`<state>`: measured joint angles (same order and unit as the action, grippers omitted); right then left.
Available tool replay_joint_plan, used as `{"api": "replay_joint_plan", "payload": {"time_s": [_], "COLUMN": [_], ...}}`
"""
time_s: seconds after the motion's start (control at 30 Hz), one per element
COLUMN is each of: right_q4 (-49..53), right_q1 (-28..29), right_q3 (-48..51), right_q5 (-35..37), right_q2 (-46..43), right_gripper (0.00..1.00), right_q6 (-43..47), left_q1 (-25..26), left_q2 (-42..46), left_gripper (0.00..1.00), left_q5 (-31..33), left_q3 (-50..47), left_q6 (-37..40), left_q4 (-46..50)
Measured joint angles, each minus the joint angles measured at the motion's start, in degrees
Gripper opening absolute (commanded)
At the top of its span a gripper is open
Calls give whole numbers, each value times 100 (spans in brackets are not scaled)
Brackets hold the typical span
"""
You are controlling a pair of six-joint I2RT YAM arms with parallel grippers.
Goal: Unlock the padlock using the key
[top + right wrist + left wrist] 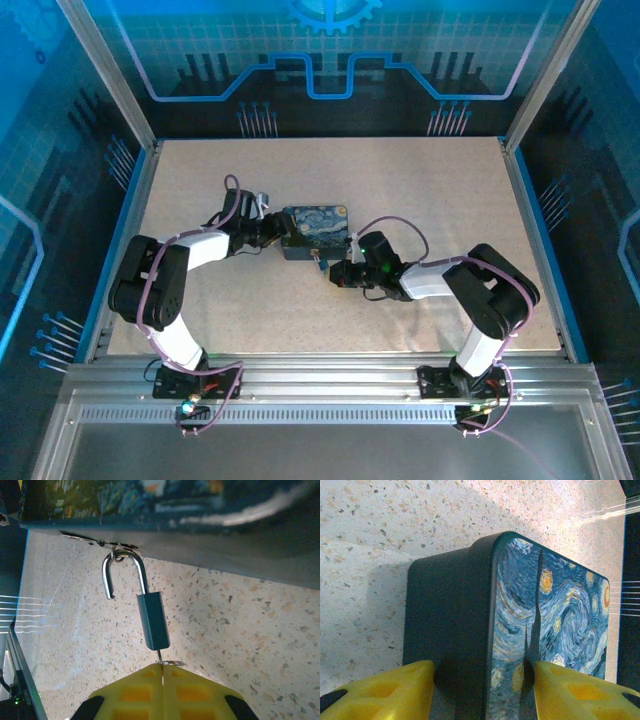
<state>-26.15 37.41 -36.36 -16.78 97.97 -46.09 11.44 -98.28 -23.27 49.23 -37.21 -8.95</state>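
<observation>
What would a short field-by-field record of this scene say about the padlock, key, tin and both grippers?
padlock: blue body, shackle open at one end, hooked through the tin's hasp
key: in the padlock's keyway, opposite the shackle
tin: dark blue, night-sky painting
left gripper: shut on the tin
right gripper: shut on the key

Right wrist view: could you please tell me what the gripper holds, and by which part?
The right gripper pinches the key by its ringed outer end; the blade sits in the padlock's bottom.
</observation>
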Motion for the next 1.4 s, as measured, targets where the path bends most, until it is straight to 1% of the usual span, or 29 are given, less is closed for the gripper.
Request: {"api": "replay_joint_plan", "payload": {"time_s": [0.17,0.3,0.37,0.6,0.77,0.9,1.13,1.4], "right_q4": [4,63,136,297,216,205,142,98], "right_q1": [-4,-33,-44,-122,-280,-389,-529,-739], "right_q3": [2,0,0,0,0,-44,-245,-498], "right_q5": [9,44,92,122,-39,-181,-358,-522], "right_q2": [0,-4,-33,-494,-699,-710,-669,-426], "right_gripper": [16,25,27,42,50,60,65,70], "right_q6": [-9,11,42,387,625,765,909,1158], "left_q1": [0,0,0,0,0,4,90,326], "left_q2": [0,0,0,4,44,146,422,796], "left_gripper": [54,54,54,54,54,54,54,54], "left_q5": [0,0,0,0,2,2,98,315], "left_q3": [0,0,0,-44,-138,-256,-485,-765], "left_q6": [2,2,0,-15,-35,-39,-153,-236], "left_q4": [0,0,0,-63,-177,-195,-127,28]}}
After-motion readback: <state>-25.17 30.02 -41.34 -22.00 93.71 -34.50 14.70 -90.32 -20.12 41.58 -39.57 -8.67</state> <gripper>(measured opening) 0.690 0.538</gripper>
